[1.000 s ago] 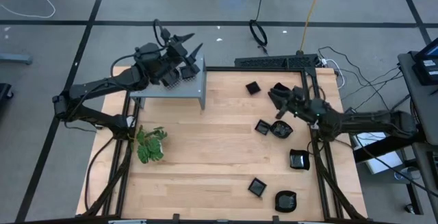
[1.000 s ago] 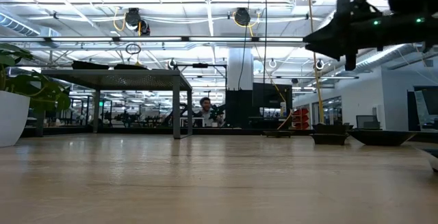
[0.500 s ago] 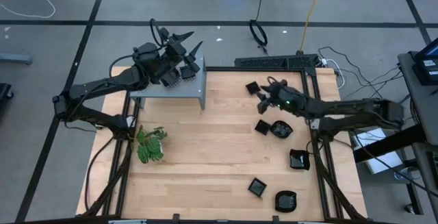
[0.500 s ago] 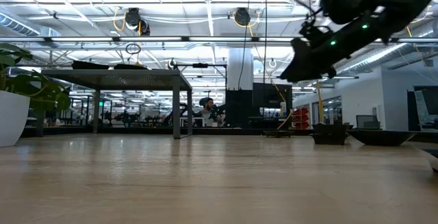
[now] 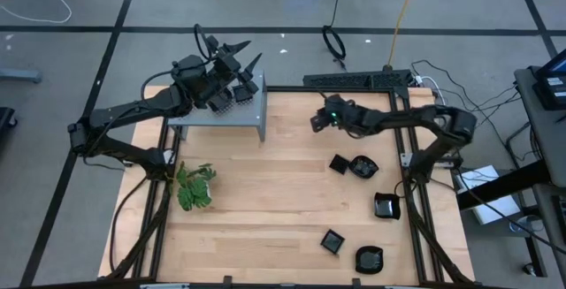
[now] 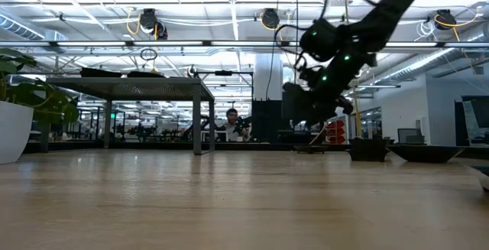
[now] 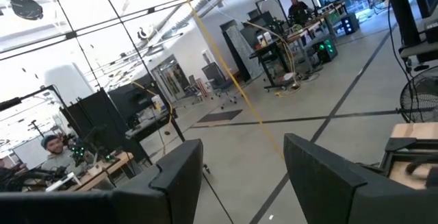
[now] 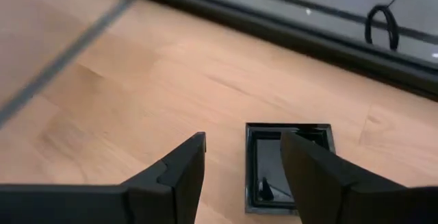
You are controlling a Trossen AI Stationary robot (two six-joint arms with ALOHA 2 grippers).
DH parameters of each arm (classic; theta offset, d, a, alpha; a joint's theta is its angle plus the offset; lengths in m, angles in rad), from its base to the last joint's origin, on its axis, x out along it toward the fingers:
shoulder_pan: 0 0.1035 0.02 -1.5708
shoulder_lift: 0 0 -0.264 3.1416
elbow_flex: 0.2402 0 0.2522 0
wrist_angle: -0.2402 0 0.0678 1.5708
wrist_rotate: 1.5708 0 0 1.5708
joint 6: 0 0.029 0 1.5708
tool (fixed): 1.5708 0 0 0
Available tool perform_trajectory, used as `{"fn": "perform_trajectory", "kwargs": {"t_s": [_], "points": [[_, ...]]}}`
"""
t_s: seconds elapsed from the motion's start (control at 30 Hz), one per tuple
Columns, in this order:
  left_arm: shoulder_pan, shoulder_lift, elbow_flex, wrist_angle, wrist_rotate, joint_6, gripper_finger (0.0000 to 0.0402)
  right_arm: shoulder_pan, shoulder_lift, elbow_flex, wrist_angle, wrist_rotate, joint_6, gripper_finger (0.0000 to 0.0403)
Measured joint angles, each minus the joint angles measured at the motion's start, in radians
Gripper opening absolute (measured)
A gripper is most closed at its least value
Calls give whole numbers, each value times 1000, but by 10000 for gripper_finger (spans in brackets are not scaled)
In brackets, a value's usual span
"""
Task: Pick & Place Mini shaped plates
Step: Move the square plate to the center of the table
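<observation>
Here, right gripper (image 8: 236, 162) fingers apart above square plate (image 8: 287, 166) (empty)

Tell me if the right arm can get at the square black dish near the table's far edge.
Probably yes: the right gripper hangs open just above the square dish, with only bare table around it.

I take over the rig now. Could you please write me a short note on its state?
Left hand: open, empty, above the shelf.
Right hand: open, empty, over a square plate near the far edge of the table.
Done: a few plates lie on the shelf.
Left: the square plate and five more plates on the table's right side.
</observation>
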Motion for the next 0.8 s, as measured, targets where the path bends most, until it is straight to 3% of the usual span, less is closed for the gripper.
{"fn": "perform_trajectory", "kwargs": {"t_s": [0.37,0.5,0.8], "points": [[-4,0,0,-2,0,0,209,-62,159,193,-218,-80,15,181],[-7,-1,0,-4,0,1,209,-69,199,215,-215,-135,-1,181],[-7,-1,0,-9,0,1,209,-70,224,215,-252,-121,-21,181]]}}
